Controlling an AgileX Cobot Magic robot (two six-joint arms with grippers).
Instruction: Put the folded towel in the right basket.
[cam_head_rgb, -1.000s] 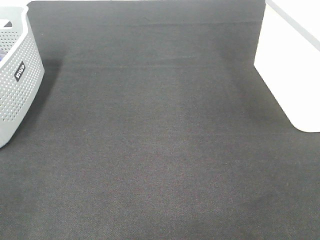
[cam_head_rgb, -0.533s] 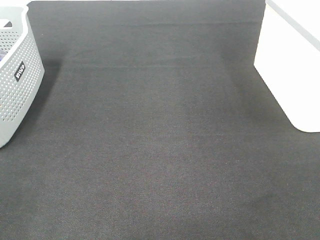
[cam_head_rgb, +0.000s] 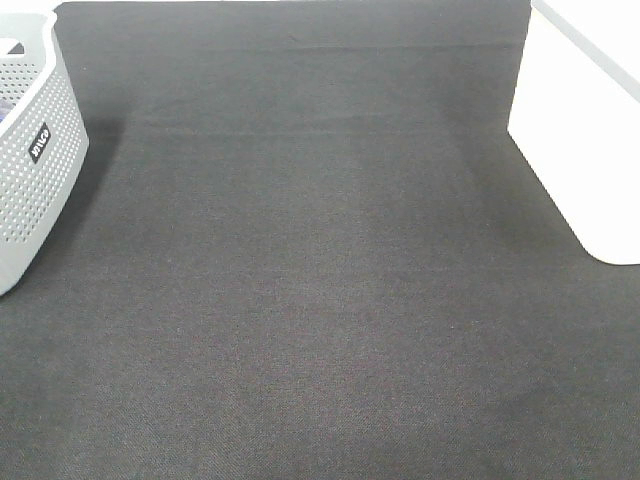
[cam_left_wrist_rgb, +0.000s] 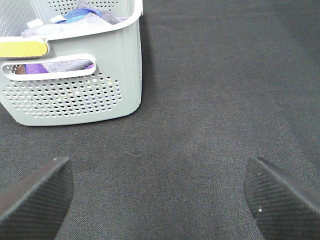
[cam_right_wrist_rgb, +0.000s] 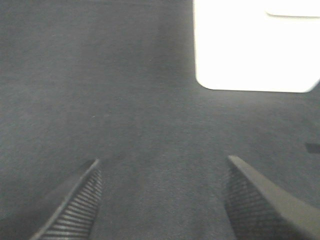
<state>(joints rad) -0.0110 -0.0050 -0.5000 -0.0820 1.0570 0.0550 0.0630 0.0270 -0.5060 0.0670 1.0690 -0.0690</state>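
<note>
The rust-brown folded towel is not in view in any frame. The right basket (cam_head_rgb: 585, 130), bright white with rounded corners, stands at the right edge of the black mat; it also shows in the right wrist view (cam_right_wrist_rgb: 255, 45). Neither arm shows in the exterior high view. My left gripper (cam_left_wrist_rgb: 160, 200) is open and empty above the mat, facing the grey basket. My right gripper (cam_right_wrist_rgb: 162, 200) is open and empty above the mat, facing the white basket.
A grey perforated basket (cam_head_rgb: 30, 170) with a black label stands at the left edge; in the left wrist view (cam_left_wrist_rgb: 75, 95) it holds several purple, blue and grey cloths. A black mat (cam_head_rgb: 320, 300) covers the table between the baskets.
</note>
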